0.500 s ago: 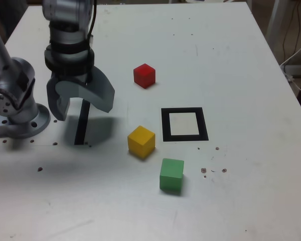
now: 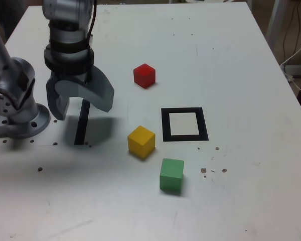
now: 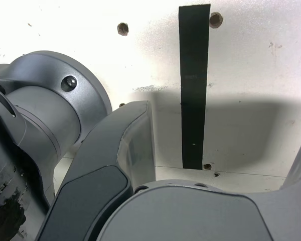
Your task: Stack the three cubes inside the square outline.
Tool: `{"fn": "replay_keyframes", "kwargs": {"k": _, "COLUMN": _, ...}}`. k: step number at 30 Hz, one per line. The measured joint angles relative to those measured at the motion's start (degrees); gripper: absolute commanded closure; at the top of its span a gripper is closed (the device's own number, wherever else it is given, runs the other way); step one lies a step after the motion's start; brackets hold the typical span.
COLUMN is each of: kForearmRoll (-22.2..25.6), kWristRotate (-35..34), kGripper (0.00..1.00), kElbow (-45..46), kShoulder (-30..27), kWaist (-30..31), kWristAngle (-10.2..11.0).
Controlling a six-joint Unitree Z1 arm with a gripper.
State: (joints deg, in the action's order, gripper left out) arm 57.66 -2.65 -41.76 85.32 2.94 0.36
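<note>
Fingers (image 2: 103, 98) spread wide and empty (gripper (image 2: 80, 103) above the black strip (image 2: 81, 124)) at exterior view's left, then yellow cube (image 2: 141, 141), green cube (image 2: 171, 174) nearer, red cube (image 2: 144, 75) farther, around open square outline (image 2: 184, 124).

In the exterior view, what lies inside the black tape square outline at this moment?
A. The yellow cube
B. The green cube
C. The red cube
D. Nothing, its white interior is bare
D: the black tape square outline frames only bare white, while the small red cube, yellow cube and green cube all sit on the white table outside it.
</note>
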Motion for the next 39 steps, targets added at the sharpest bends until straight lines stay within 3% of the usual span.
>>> {"fn": "replay_keyframes", "kwargs": {"k": 11, "kForearmRoll": 0.6, "kWristRotate": 0.4, "kGripper": 0.0, "kElbow": -2.5, "kShoulder": 0.0, "kWaist": -2.0, "kWristAngle": 0.8}}
{"fn": "replay_keyframes", "kwargs": {"k": 17, "kForearmRoll": 2.4, "kWristRotate": 3.4, "kGripper": 0.0, "kElbow": -7.7, "kShoulder": 0.3, "kWaist": -8.0, "kWristAngle": 2.6}}
{"fn": "replay_keyframes", "kwargs": {"k": 27, "kForearmRoll": 6.9, "kWristRotate": -0.6, "kGripper": 0.0, "kElbow": -17.9, "kShoulder": 7.4, "kWaist": -15.5, "kWristAngle": 4.3}}
{"fn": "replay_keyframes", "kwargs": {"k": 31, "kForearmRoll": 8.2, "kWristRotate": -3.3, "kGripper": 0.0, "kElbow": -21.2, "kShoulder": 10.5, "kWaist": -17.1, "kWristAngle": 4.0}}
{"fn": "replay_keyframes", "kwargs": {"k": 39, "kForearmRoll": 9.6, "kWristRotate": -5.6, "kGripper": 0.0, "kElbow": -26.3, "kShoulder": 16.4, "kWaist": -20.4, "kWristAngle": 1.6}}
